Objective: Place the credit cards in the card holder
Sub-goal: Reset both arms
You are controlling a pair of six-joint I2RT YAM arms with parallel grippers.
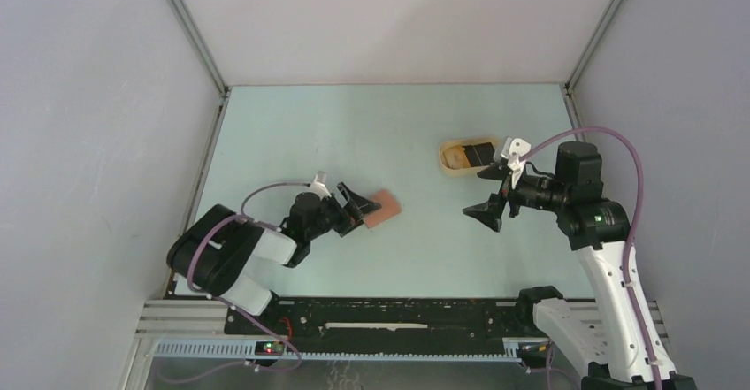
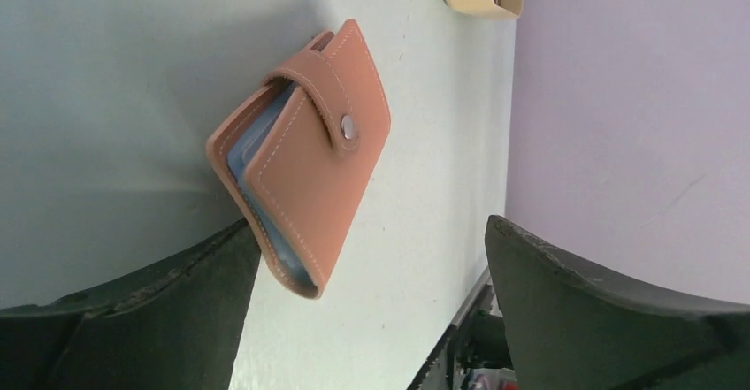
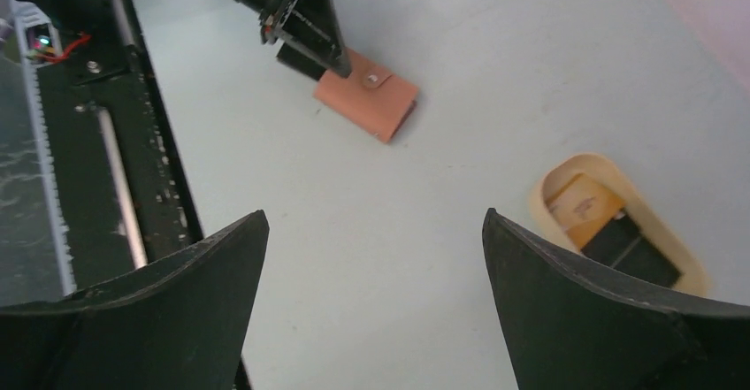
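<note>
1. Your left fingers (image 1: 352,202) are spread and empty, right at the near end of the wallet (image 1: 384,207). Your right fingers (image 1: 486,213) are also spread and empty, over the bare bench (image 1: 354,125).
2. The wallet lies mid-bench, its strap apparently snapped shut. The cards (image 1: 480,154) lie in the tray (image 1: 447,153), at two o'clock from it.
3. Likely step: fetching a card. The wallet needs opening, and the tray rim may hamper a pinch.

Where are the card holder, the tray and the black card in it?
card holder (image 2: 309,187), left wrist view, middle of its front cover.
tray (image 3: 538,200), right wrist view, its left rim.
black card (image 3: 635,250), right wrist view, its middle.
</note>
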